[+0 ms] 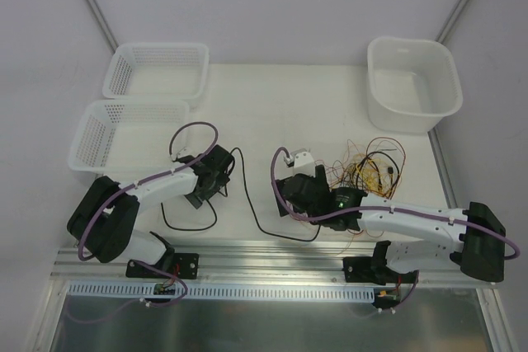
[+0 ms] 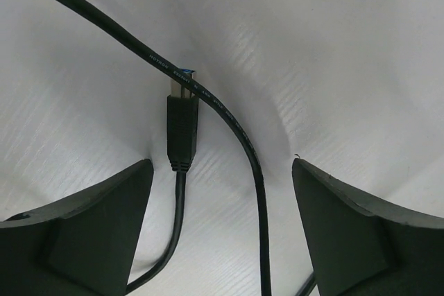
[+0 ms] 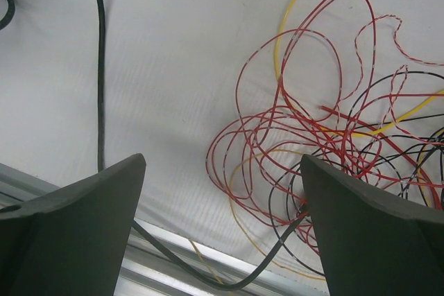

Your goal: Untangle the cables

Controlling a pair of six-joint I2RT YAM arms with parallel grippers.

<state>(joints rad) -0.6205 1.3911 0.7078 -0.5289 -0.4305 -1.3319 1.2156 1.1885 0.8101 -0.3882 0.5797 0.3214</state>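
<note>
both released. left jaws should close squarely on the black plug (image 2: 182, 126) at mid-frame; right jaws should pinch one outer red cable (image 3: 281, 95), lifting slowly.

White table (image 1: 280, 105) with tangled cables (image 1: 373, 172), two baskets (image 1: 124, 76), one tub (image 1: 410, 39).

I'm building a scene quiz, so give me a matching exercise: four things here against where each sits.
Things: 1 black USB plug; 2 tangle of thin red, yellow and black wires; 3 solid white plastic tub; 4 two white mesh baskets.
Places: A far right corner; B just ahead of the left gripper; C far left; D beside the right gripper.
Pairs: 1-B, 2-D, 3-A, 4-C.
</note>
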